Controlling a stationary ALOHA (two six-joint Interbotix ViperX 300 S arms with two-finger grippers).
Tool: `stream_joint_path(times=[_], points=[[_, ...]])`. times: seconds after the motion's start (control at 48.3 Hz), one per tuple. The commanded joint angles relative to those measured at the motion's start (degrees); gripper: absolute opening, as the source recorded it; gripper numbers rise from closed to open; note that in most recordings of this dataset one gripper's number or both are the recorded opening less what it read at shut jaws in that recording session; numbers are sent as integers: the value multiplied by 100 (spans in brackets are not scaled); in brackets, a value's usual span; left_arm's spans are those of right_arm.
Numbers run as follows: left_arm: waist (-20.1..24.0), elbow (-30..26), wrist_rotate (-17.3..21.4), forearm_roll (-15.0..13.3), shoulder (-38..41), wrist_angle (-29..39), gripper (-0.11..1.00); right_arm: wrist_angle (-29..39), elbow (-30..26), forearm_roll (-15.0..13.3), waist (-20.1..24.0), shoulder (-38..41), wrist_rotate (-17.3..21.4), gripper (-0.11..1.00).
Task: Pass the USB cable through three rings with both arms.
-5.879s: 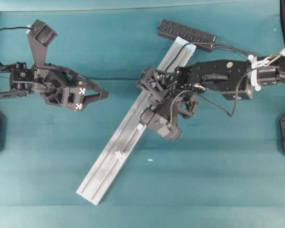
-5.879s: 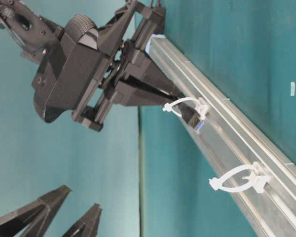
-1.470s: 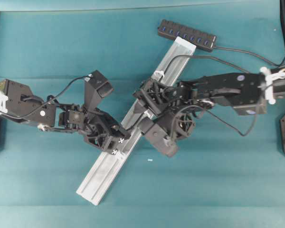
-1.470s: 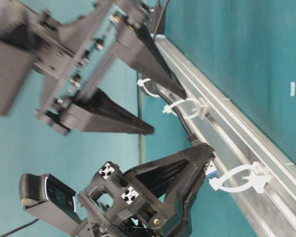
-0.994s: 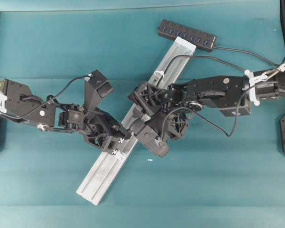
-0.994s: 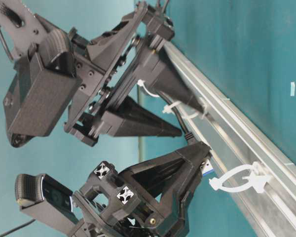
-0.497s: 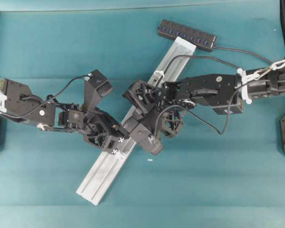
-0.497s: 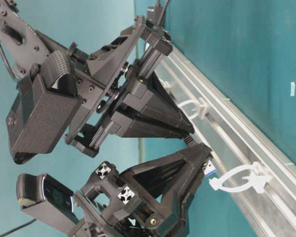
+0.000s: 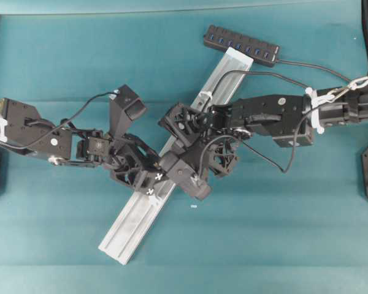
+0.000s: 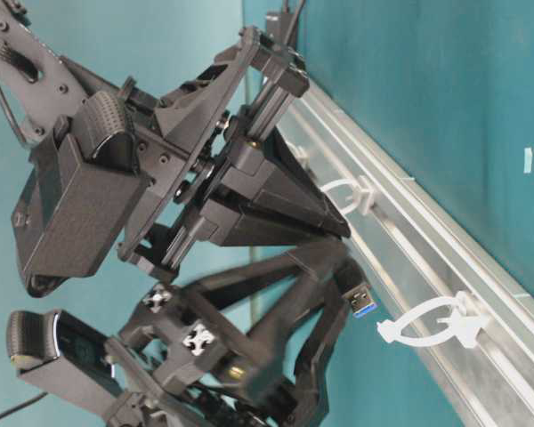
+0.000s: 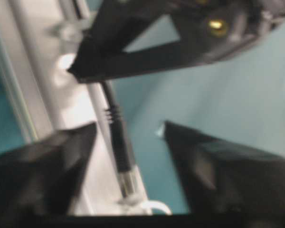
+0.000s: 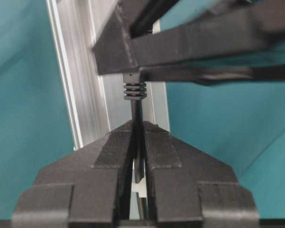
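The USB cable (image 11: pixel 118 142) runs along the silver rail (image 12: pixel 80 71), its plug with the metal tip (image 10: pixel 360 299) hanging free just above the rail. My right gripper (image 12: pixel 137 127) is shut on the cable right behind the ribbed plug collar (image 12: pixel 134 90). My left gripper (image 11: pixel 128 127) is open, with one finger on each side of the plug and neither touching it. One white ring (image 10: pixel 351 191) stands behind the right gripper's tip (image 10: pixel 343 233), and another ring (image 10: pixel 432 322) stands just ahead of the plug. A third ring (image 9: pixel 205 95) sits higher up the rail.
A black multi-port hub (image 9: pixel 240 45) lies at the rail's far end. The two grippers crowd the middle of the rail. A small white scrap (image 9: pixel 194 206) lies on the teal table to the right of the rail.
My left gripper has opened and let go of the plug, drawing back slightly. My right gripper shut on the cable behind the plug and has held still since.
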Motion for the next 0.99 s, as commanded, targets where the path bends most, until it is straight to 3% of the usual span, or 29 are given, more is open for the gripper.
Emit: stream_joint_path(times=[0.0, 0.083, 0.29, 0.476, 0.973], points=[[-26, 35, 18, 26, -439, 132, 86, 9, -70, -18, 62, -9, -26, 8], [-35, 237, 18, 26, -738, 308, 97, 18, -70, -18, 132, -9, -26, 8], [-220, 809, 18, 26, -1749, 439, 95, 26, -44, -18, 246, -9, -88, 8], [-624, 1072, -9, 26, -2470, 967, 95, 26, -53, -18, 264, 0, -123, 8], [-870, 1160, -18, 26, -2628, 1160, 95, 18, -79, -18, 316, 158, -114, 8]])
